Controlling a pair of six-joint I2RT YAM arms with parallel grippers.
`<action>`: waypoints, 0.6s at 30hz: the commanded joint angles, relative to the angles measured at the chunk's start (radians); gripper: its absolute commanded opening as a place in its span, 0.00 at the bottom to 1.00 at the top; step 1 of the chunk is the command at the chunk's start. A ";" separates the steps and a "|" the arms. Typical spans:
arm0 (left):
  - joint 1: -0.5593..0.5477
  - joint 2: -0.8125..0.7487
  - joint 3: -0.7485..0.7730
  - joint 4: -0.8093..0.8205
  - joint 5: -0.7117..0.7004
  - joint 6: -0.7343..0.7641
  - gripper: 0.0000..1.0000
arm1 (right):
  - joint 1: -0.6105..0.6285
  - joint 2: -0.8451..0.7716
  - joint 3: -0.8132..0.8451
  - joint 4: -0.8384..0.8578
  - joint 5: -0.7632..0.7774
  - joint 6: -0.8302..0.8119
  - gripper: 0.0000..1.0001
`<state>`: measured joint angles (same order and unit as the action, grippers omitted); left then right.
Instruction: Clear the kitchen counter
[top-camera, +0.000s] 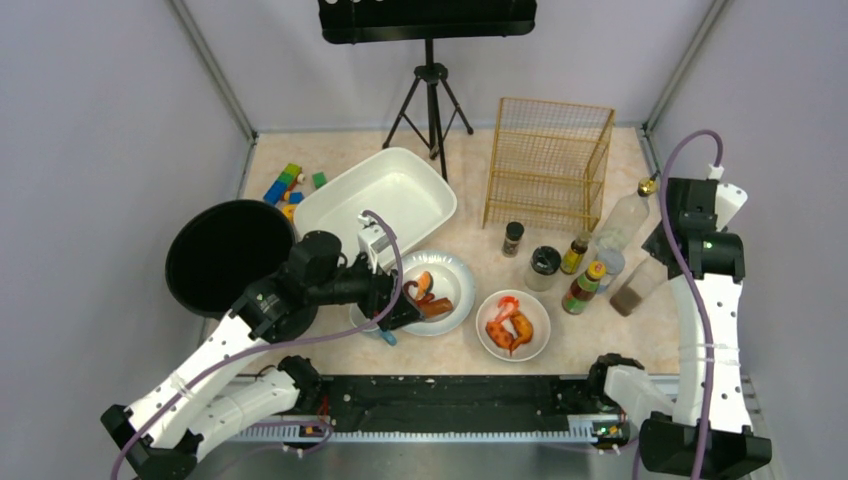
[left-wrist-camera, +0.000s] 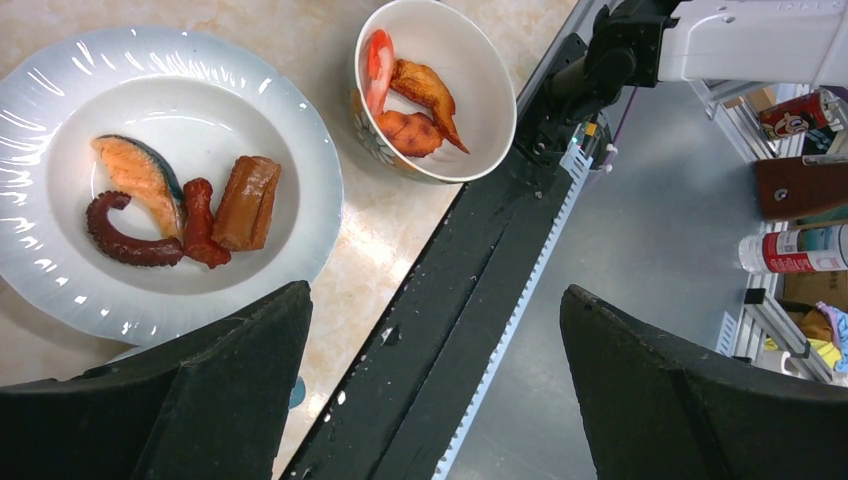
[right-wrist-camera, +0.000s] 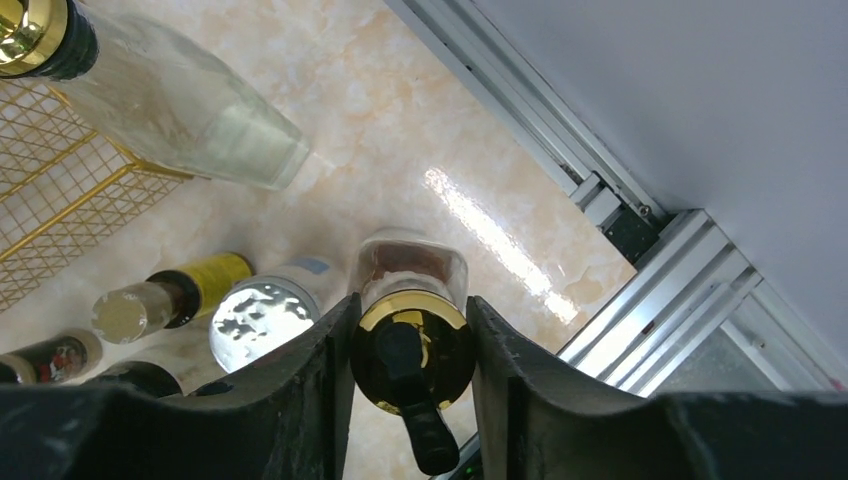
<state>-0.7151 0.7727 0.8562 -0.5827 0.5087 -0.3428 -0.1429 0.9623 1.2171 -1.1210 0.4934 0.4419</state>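
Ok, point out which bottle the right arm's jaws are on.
The brown-filled bottle with the gold cap; the jaws sit against its cap on both sides. The tall clear bottle and the yellow-labelled bottle stand apart, untouched.

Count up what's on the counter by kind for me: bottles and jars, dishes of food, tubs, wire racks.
Bottles and jars: 7
Dishes of food: 2, a plate and a bowl
Tubs: 1
Wire racks: 1
Total: 11
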 joint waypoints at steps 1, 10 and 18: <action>-0.002 -0.005 -0.005 0.044 0.006 0.002 0.98 | -0.014 -0.020 0.007 0.031 -0.006 -0.024 0.40; -0.002 -0.002 -0.006 0.041 0.002 0.003 0.99 | -0.014 -0.020 0.003 0.031 0.019 -0.040 0.00; -0.001 0.001 -0.006 0.037 -0.006 0.008 0.98 | -0.014 -0.017 0.116 0.009 0.045 -0.068 0.00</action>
<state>-0.7151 0.7750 0.8562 -0.5831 0.5076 -0.3424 -0.1429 0.9619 1.2213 -1.1221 0.4946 0.4080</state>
